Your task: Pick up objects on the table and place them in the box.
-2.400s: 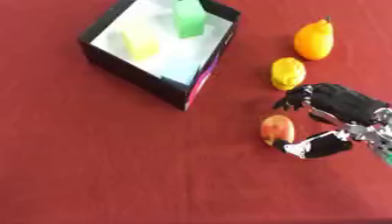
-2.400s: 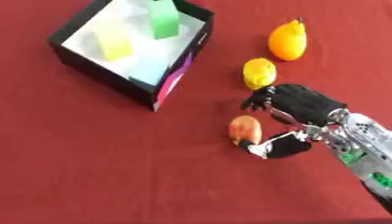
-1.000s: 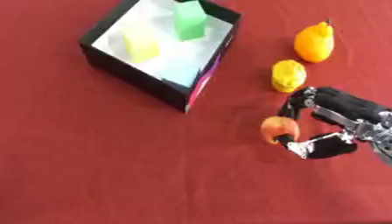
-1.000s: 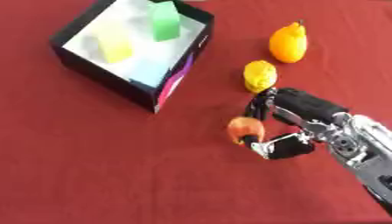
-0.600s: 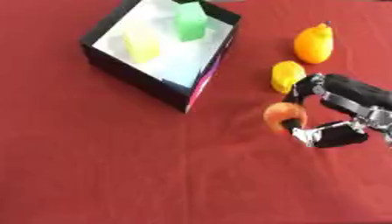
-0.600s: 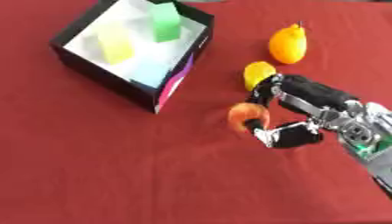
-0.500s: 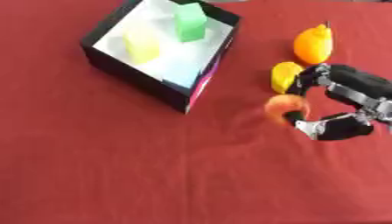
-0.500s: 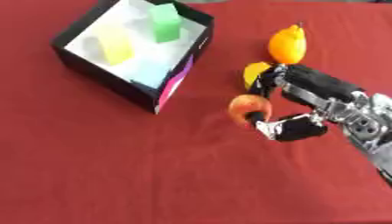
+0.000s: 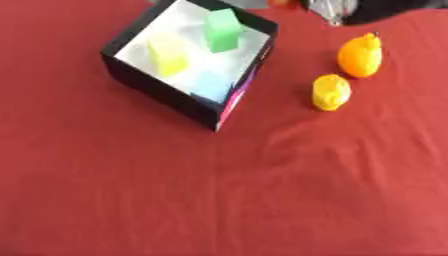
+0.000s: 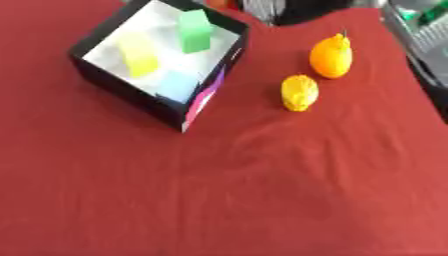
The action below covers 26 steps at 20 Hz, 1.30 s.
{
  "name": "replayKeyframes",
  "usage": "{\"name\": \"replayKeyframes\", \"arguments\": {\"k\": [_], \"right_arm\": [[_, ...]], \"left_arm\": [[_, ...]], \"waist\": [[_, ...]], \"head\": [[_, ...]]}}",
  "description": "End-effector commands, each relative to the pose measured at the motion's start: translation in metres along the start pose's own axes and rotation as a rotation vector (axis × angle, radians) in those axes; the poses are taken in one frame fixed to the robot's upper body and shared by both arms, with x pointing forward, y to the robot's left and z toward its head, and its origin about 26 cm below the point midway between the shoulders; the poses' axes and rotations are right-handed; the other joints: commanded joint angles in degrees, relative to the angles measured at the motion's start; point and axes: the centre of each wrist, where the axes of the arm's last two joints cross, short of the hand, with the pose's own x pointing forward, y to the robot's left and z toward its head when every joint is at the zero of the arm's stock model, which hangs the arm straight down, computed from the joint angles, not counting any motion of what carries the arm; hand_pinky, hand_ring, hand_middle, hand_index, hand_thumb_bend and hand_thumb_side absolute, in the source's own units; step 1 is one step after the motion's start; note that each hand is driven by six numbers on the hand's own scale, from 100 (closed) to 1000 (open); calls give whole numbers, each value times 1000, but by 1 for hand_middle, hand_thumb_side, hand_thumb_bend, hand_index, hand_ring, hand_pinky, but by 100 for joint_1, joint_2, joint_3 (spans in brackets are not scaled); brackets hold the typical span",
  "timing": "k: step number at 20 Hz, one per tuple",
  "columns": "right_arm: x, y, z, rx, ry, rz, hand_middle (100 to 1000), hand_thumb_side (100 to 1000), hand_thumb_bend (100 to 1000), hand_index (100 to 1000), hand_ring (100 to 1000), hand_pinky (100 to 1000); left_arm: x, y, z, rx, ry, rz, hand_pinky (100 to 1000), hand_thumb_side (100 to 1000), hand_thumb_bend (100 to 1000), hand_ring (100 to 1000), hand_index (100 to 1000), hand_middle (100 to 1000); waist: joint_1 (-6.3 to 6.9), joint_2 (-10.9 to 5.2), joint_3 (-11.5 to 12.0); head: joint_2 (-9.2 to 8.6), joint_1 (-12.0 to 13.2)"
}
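The right hand is partly in view at the top edge, raised with the reddish fruit; the left hand is not in view. Black box [image 9: 157, 87] on red tabletop [image 9: 219, 200] holds a green block [image 9: 222, 30], yellow block [image 9: 166, 56], pale blue piece [image 9: 210, 84]. Right of box: yellow fruit [image 9: 332, 92]; orange fruit [image 9: 360, 55] beyond it.

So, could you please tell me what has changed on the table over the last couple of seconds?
The right hand closed on the reddish fruit, lifted it toward the box, and now the hand and that fruit are only partly in view at the top edge. The orange fruit, the yellow fruit and the blocks in the box lie as before; the camera has shifted.
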Motion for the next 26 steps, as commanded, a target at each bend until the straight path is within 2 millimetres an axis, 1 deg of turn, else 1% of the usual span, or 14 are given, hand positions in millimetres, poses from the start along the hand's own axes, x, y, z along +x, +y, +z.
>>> {"name": "replayKeyframes", "arguments": {"k": [1, 4, 7, 12, 13, 14, 15, 16, 17, 18, 19, 22, 24, 26], "right_arm": [[-23, 11, -28, -5, 39, 28, 493, 146, 228, 635, 556, 679], [-41, 28, -53, 6, 52, 62, 495, 186, 240, 637, 560, 679], [-54, 51, -68, 60, 38, 97, 499, 247, 258, 641, 569, 683], [-65, 84, -72, 165, 4, 163, 512, 335, 288, 659, 592, 692], [-66, 87, -71, 181, 0, 178, 578, 418, 351, 723, 653, 719], [-66, 89, -70, 197, -5, 194, 588, 426, 362, 734, 665, 725], [-66, 89, -70, 216, -16, 214, 696, 432, 457, 831, 761, 777], [-65, 88, -69, 233, -30, 235, 737, 404, 455, 866, 791, 796], [-65, 85, -68, 245, -39, 252, 782, 333, 448, 911, 832, 829], [-65, 82, -67, 255, -45, 265, 787, 302, 446, 919, 837, 834], [-65, 79, -66, 261, -47, 270, 789, 239, 440, 926, 840, 836], [-65, 64, -58, 246, -49, 239, 772, 204, 395, 915, 825, 830], [-65, 47, -48, 202, -42, 209, 765, 171, 376, 911, 818, 829], [-68, 25, -32, 152, -15, 176, 760, 149, 350, 907, 816, 829]], "left_arm": [[16, 0, -5, 25, -97, 28, 797, 575, 238, 725, 772, 690], [20, -1, -6, 54, -134, 55, 798, 561, 248, 728, 772, 691], [23, -2, -6, 67, -165, 73, 797, 548, 248, 729, 769, 689], [24, -2, -6, 74, -172, 71, 798, 540, 241, 728, 767, 687], [24, -2, -6, 73, -171, 69, 798, 538, 239, 727, 766, 686], [23, -2, -6, 73, -170, 68, 798, 538, 238, 727, 766, 685], [23, -2, -6, 73, -168, 65, 797, 537, 237, 727, 766, 685], [23, -2, -6, 74, -165, 63, 798, 537, 237, 727, 766, 685], [22, -1, -7, 75, -162, 61, 797, 535, 238, 727, 766, 685], [22, -1, -7, 77, -160, 59, 797, 535, 238, 727, 766, 685], [22, -1, -6, 78, -159, 58, 797, 533, 238, 727, 766, 685], [21, 1, -6, 82, -153, 49, 797, 531, 235, 726, 765, 685], [19, 2, -6, 83, -148, 39, 797, 532, 232, 725, 765, 684], [18, 4, -5, 86, -144, 28, 796, 533, 229, 724, 764, 683]], "waist": [[-2, -166, 83], [-26, -154, 197], [-36, -138, 273], [-38, -116, 275], [-37, -114, 268], [-35, -113, 261], [-33, -113, 253], [-30, -114, 244], [-26, -117, 234], [-21, -121, 222], [-16, -127, 208], [-2, -153, 158], [-1, -174, 111], [-11, -188, 65]], "head": [[14, -145], [36, -239], [46, -305], [43, -309], [45, -298], [48, -289], [51, -278], [54, -268], [57, -257], [60, -242], [63, -228], [77, -187], [93, -153], [108, -112]]}}
